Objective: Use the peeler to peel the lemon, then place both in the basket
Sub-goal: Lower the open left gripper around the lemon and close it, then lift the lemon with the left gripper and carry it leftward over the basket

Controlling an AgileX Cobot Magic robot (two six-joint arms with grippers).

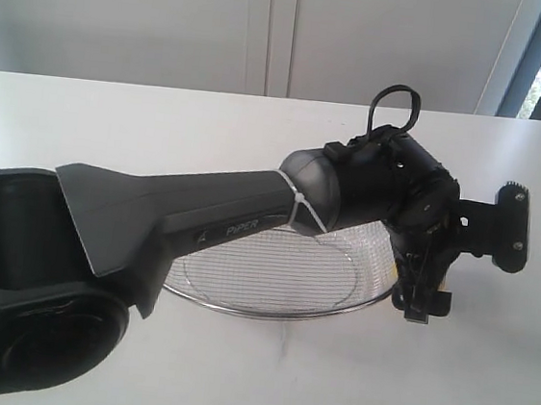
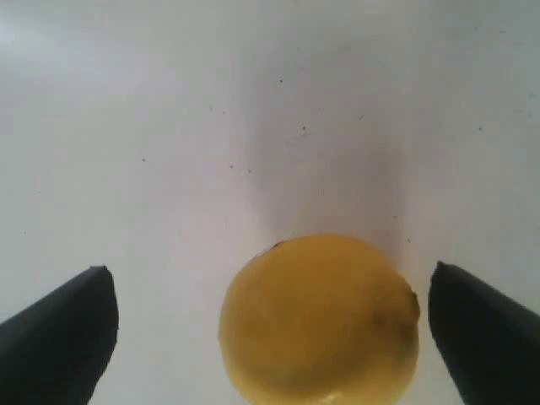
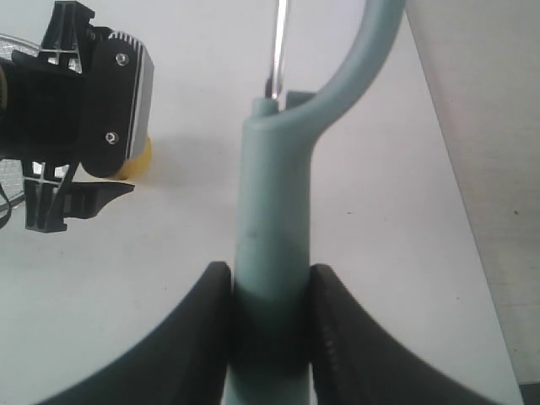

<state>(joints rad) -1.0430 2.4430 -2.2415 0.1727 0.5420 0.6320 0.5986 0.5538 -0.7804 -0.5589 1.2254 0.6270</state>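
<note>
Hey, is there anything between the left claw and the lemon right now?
Nothing visible does. The small round yellow lemon sits on the bare white table between the open black fingers of the left claw, with no other object in the gaps.

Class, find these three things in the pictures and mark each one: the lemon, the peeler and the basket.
lemon (image 2: pixel 321 321), left wrist view, middle of its yellow skin.
peeler (image 3: pixel 270 211), right wrist view, on the straight part of its teal handle.
basket (image 1: pixel 273 266), exterior view, on the bare wire mesh of its floor.
</note>
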